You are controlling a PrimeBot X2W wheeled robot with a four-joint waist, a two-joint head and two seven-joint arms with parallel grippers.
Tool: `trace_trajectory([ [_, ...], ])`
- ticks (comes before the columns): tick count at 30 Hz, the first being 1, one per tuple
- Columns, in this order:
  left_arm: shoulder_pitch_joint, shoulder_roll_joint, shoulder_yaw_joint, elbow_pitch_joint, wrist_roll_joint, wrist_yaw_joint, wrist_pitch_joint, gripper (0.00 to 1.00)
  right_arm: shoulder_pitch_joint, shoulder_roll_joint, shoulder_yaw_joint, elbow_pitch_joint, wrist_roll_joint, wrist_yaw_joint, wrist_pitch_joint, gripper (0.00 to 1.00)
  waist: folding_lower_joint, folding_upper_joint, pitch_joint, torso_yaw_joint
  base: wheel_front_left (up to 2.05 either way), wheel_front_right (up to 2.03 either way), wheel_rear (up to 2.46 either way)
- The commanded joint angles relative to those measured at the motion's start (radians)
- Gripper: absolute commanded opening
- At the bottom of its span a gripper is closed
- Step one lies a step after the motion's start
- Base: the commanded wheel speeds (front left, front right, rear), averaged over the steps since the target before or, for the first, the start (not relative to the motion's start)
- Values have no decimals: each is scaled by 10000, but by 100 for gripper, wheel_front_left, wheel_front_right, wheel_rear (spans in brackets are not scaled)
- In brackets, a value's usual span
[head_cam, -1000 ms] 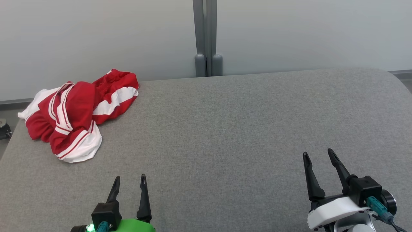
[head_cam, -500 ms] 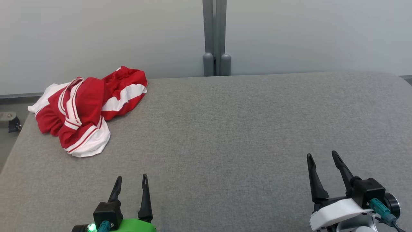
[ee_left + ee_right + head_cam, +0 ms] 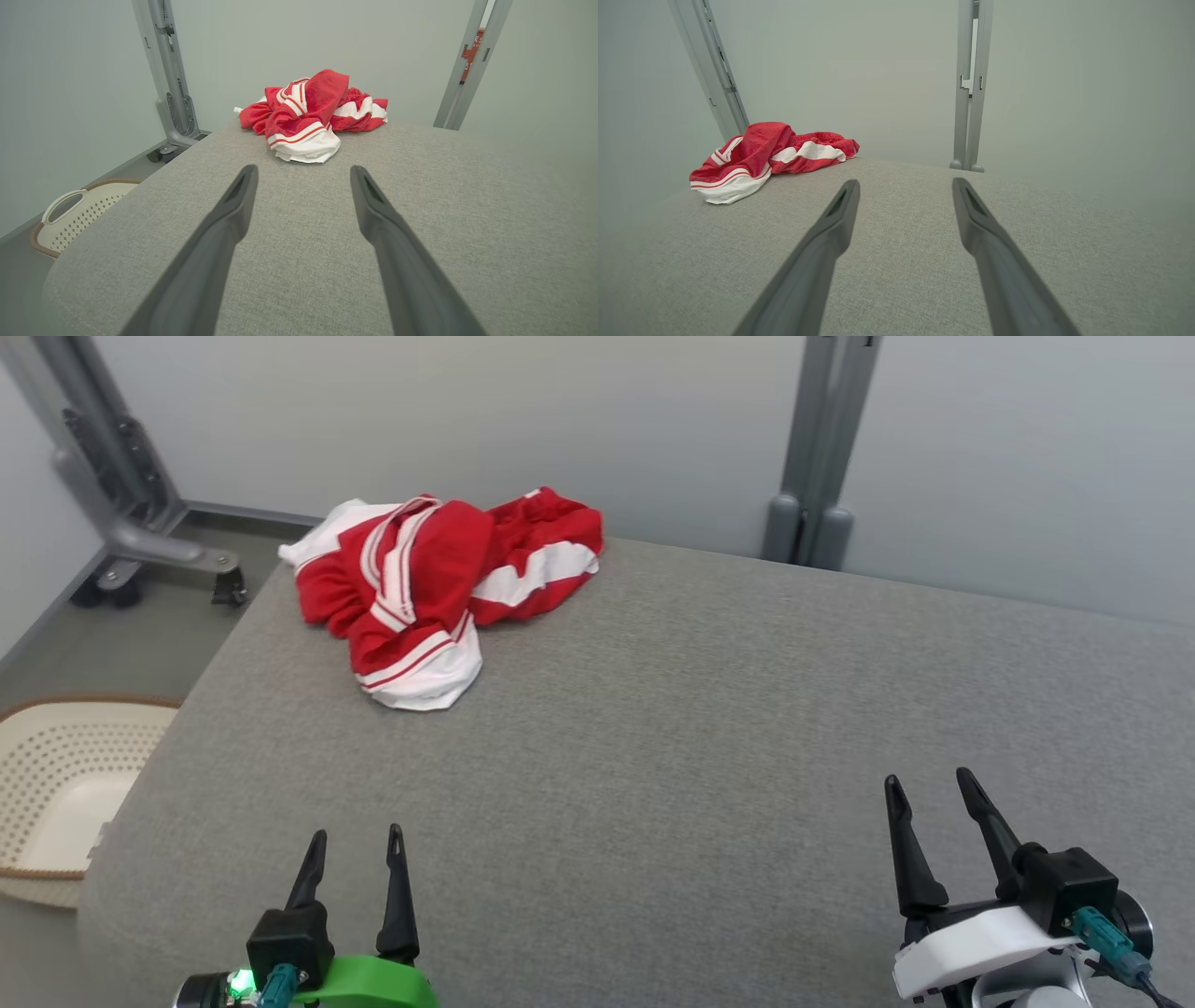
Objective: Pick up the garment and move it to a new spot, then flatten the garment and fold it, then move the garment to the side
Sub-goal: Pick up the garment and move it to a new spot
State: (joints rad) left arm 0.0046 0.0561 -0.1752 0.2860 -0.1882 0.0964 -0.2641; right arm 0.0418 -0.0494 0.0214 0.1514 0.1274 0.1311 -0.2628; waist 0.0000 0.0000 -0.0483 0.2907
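Note:
The garment is a crumpled red and white heap at the far left corner of the grey padded table. It lies straight ahead in the left wrist view as the garment, and to the far left in the right wrist view as the garment. My left gripper hovers open over the table's near left part, well short of the cloth. At the near right, my right gripper stands open with nothing between its fingers.
A cream perforated basket sits on the floor left of the table, also the basket. A grey wheeled frame stands at the far left. A grey post rises behind the table against the pale wall.
The head camera has turned left, so the whole picture has shifted right and the basket and wheeled frame have come into view. Both grippers stay open and the garment lies as before.

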Motion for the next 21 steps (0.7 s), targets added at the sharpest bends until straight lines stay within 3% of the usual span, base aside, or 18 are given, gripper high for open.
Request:
trace_trajectory([
  [1,-106,75,38,-27,31,-45,-9,100,-97,-22,-11,-41,56,-6,-32,100,0,0,130,1775,0,0,0],
  [7,230,23,661,-585,-154,258,-7,100,-761,-32,660,209,-145,-8,-32,100,0,0,615,2270,0,0,0],
  [21,637,-48,1037,-1134,-184,425,-7,100,-1320,-30,994,579,-234,-8,-32,100,0,0,840,2393,0,0,0],
])
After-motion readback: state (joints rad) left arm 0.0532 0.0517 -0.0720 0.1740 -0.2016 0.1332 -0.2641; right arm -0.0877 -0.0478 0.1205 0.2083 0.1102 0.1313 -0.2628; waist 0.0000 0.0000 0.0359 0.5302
